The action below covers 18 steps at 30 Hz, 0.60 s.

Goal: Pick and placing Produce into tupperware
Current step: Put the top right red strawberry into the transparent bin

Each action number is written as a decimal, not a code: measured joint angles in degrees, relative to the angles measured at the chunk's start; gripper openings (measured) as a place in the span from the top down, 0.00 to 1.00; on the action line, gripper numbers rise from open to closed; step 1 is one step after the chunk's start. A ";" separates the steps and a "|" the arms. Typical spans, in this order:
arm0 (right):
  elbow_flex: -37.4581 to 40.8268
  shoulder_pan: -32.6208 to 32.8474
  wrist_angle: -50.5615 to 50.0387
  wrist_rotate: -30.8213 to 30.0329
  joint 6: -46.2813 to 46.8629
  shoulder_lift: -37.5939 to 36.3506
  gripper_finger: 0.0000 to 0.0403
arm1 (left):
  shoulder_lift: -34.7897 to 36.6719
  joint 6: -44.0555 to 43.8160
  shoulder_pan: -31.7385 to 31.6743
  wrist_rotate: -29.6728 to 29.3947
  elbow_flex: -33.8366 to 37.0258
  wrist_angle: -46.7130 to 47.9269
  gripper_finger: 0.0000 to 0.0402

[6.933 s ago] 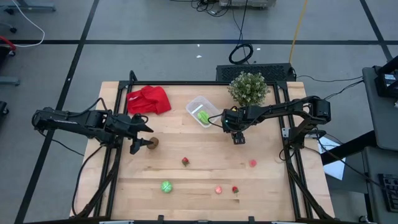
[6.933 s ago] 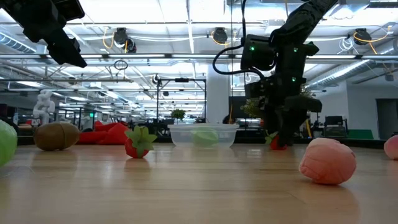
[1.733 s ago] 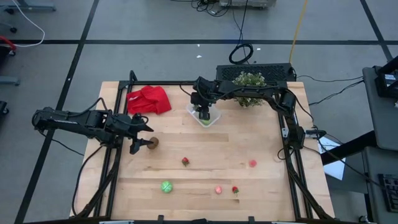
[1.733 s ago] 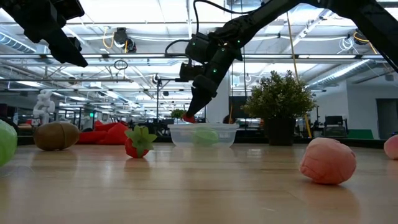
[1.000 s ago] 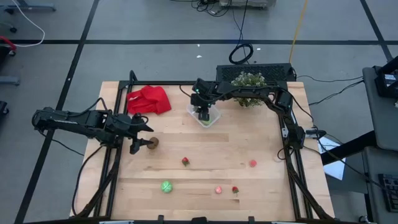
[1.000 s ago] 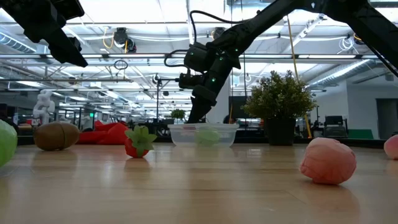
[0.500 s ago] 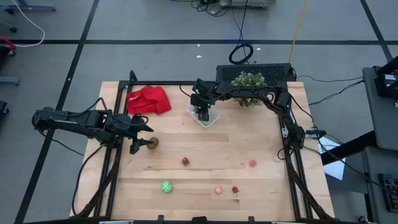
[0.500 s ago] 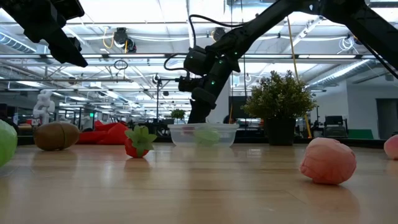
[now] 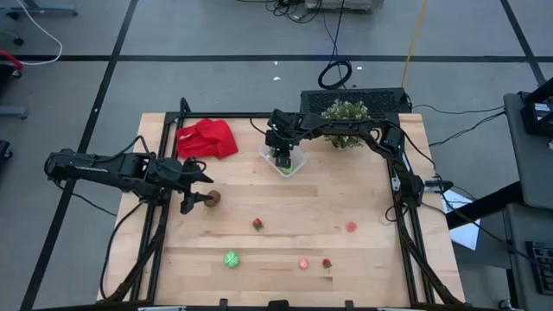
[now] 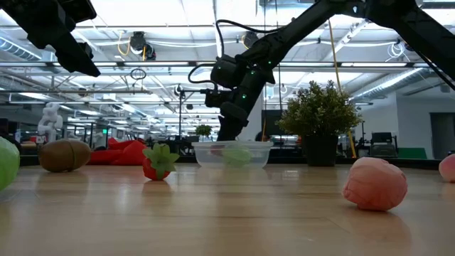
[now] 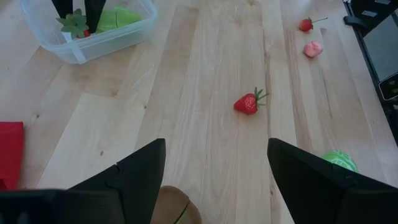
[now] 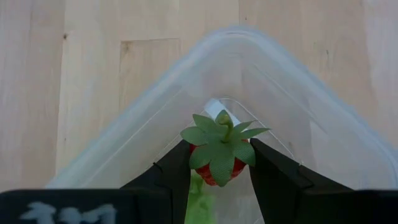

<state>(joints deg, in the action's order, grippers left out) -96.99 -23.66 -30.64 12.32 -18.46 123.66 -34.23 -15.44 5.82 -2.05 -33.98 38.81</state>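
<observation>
Right gripper (image 12: 219, 177): clenched on a red strawberry (image 12: 219, 154) with a green leafy cap, held low inside the tupperware (image 9: 282, 158) at the table's far side, just beside the potted plant (image 9: 345, 122).

Key relation: the strawberry sits directly over the tupperware's floor, its cap-to-tip axis pointing out along the line of the fingers — so the release, by my reading, needs only a parting of the fingers, no sideways shift.

Already in the box: 1 green piece (image 11: 118, 17), lying beside the held strawberry in the left wrist view.

Left gripper (image 11: 214, 180): fingers spread wide, grasping nothing, hovering over the brown fruit (image 9: 212, 199) near the table's left edge, with the red cloth (image 9: 207, 138) beyond it.

Produce left on the table: a second strawberry (image 9: 257, 225) at mid-table, a green ball (image 9: 232, 258), a pink piece (image 9: 304, 263) and a small red piece (image 9: 327, 263) toward the near edge, and another pink piece (image 9: 351, 227) to the right.

Nearer arm: the left for the brown fruit — the right, likely, for the pink piece on its own side.

Stage: judged as placement under way, release not yet made.
</observation>
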 joint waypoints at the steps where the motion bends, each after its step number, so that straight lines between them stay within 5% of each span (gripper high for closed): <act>1: 0.00 0.00 -0.01 0.00 0.22 0.00 0.67 | 0.02 0.00 0.00 -0.02 0.00 0.00 0.29; 8: 0.00 0.00 -0.49 0.02 0.26 0.00 0.66 | 0.02 0.00 0.00 -0.02 0.00 0.00 0.29; 18: 0.00 0.00 -0.45 -0.26 0.65 0.00 0.50 | 0.02 0.03 0.00 0.01 0.00 0.00 0.29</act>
<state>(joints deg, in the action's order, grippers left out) -96.99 -23.66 -31.09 12.05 -17.80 123.66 -34.22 -15.41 5.82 -2.04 -33.98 38.81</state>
